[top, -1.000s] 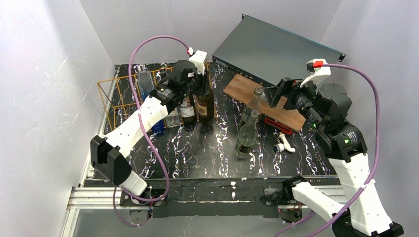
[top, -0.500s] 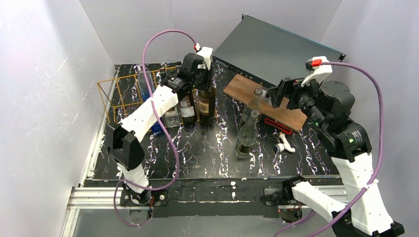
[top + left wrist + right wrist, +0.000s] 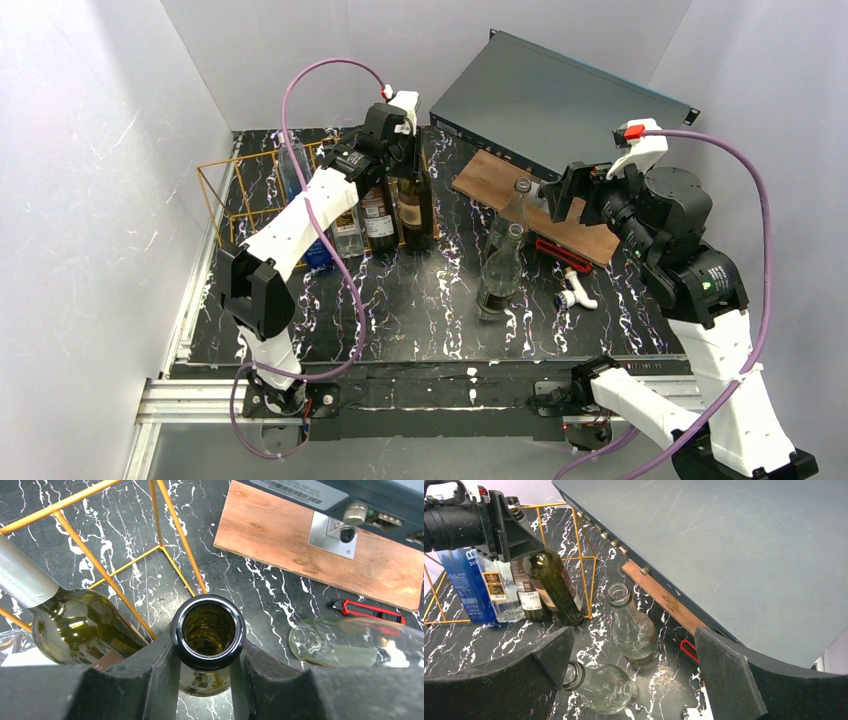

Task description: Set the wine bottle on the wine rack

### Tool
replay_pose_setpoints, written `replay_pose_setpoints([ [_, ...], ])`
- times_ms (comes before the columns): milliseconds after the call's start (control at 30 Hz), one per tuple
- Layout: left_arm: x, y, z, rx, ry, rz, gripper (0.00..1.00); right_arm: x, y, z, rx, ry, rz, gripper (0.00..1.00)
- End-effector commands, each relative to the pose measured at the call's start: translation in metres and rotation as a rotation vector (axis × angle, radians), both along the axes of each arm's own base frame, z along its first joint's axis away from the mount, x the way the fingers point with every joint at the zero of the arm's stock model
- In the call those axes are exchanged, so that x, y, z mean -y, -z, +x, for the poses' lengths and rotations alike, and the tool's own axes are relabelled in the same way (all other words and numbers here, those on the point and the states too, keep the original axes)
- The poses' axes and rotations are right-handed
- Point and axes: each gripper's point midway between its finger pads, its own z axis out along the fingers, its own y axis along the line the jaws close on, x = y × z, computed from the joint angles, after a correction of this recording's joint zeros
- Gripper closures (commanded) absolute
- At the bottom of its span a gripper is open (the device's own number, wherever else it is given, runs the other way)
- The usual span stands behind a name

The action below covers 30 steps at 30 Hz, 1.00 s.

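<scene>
The wine bottle (image 3: 415,205) is dark brown with an open mouth (image 3: 207,632) and a pale label. It leans slightly at the right front corner of the wine rack (image 3: 240,195), a low orange-gold wire frame (image 3: 165,545). My left gripper (image 3: 404,160) is shut on the bottle's neck, one finger (image 3: 150,680) on each side just under the lip. In the right wrist view the bottle (image 3: 551,587) stands tilted in that gripper. My right gripper (image 3: 560,190) is open and empty, above two clear glass bottles (image 3: 634,625).
A second dark bottle with a silver foil neck (image 3: 75,625) stands beside the held one, with a blue box (image 3: 464,585) and a clear square bottle (image 3: 499,592) in the rack. A brown board (image 3: 540,205), a grey metal case (image 3: 560,95), a red tool (image 3: 565,252) and a white fitting (image 3: 577,292) are on the right.
My left arm has swung its elbow up and to the right while its gripper stays on the wine bottle's neck. The bottle has hardly shifted. The right arm has barely moved.
</scene>
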Motion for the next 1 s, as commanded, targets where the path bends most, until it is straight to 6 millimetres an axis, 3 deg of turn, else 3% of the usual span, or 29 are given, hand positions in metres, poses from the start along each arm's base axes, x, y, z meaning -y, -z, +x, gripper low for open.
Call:
replay_pose_setpoints([
  [0, -0.002, -0.036, 0.017, 0.085, -0.062, -0.069, 1.00, 0.005, -0.017, 0.000, 0.059, 0.014, -0.004, 0.00],
  [967, -0.020, 0.043, 0.057, -0.062, -0.175, 0.049, 1.00, 0.009, -0.014, 0.005, 0.052, 0.041, -0.031, 0.00],
])
